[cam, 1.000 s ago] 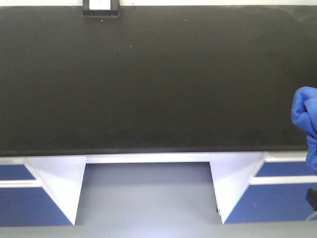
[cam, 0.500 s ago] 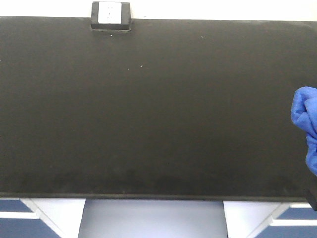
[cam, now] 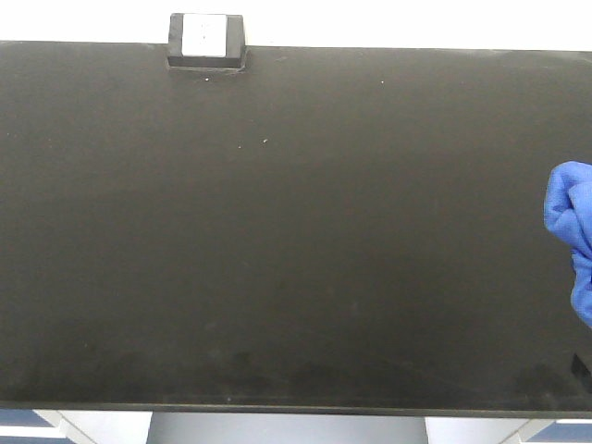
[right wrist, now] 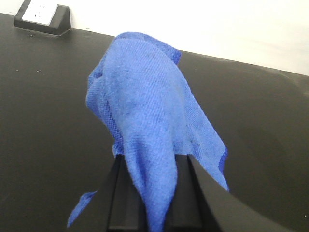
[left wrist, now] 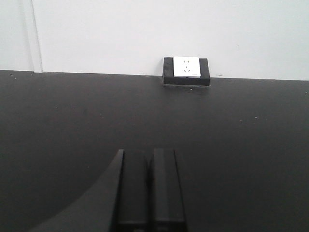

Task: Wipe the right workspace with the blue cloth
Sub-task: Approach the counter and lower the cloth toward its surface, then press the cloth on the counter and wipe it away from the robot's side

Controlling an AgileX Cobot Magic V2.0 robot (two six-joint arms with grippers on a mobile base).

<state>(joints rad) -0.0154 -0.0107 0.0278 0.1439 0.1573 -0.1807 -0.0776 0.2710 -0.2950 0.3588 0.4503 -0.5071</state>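
Note:
The blue cloth [right wrist: 145, 111] is pinched between my right gripper's [right wrist: 150, 162] black fingers and bunches up ahead of them, over the black benchtop [right wrist: 43, 121]. In the front view the cloth [cam: 572, 231] shows at the right edge, over the wide black benchtop [cam: 277, 231]. My left gripper [left wrist: 148, 153] is shut and empty, its fingers together above the benchtop [left wrist: 241, 145], pointing toward the outlet box [left wrist: 186, 71].
A small black outlet box with a white face [cam: 206, 41] sits at the benchtop's back edge against the white wall; it also shows in the right wrist view [right wrist: 42, 17]. Cabinet tops show below the benchtop's front edge [cam: 277, 408].
The front view has moved closer to the bench: the cabinets below have slid almost out of frame and the outlet box sits lower in the picture. The cloth keeps its place at the right edge.

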